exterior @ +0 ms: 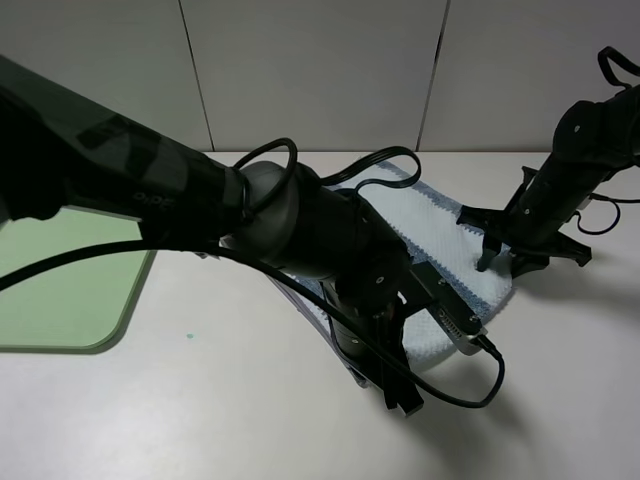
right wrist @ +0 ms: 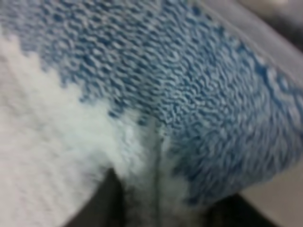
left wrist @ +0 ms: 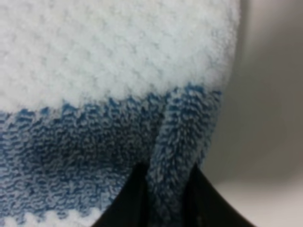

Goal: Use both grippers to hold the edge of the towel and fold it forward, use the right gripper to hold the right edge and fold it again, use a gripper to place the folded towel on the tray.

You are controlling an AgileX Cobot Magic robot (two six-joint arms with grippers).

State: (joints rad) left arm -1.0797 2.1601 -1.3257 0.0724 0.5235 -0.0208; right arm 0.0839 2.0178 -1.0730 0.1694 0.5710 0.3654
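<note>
Count: one square waffle-textured towel (exterior: 455,250) with broad blue and pale-white stripes; one flat light-green plastic tray (exterior: 60,290) with rounded corners; two glossy black jointed arms, the left arm (exterior: 300,225) and the right arm (exterior: 580,150); all on one pale counter (exterior: 200,420).

Tray: we see only part of it, since the left arm crosses above it. The towel is not in it. It lies on the counter to the right, well apart from the tray.

Left jaws: at the towel's near edge. In the wrist view, a raised ridge of blue stripe (left wrist: 173,142) is pinched between two black fingers (left wrist: 125,203), which are drawn in tight on the cloth.

Right jaws: at the towel's right edge. The wrist view is blurred, but we make out a fold (right wrist: 156,156) where white meets blue, clamped between two dark fingers (right wrist: 94,208)
</note>
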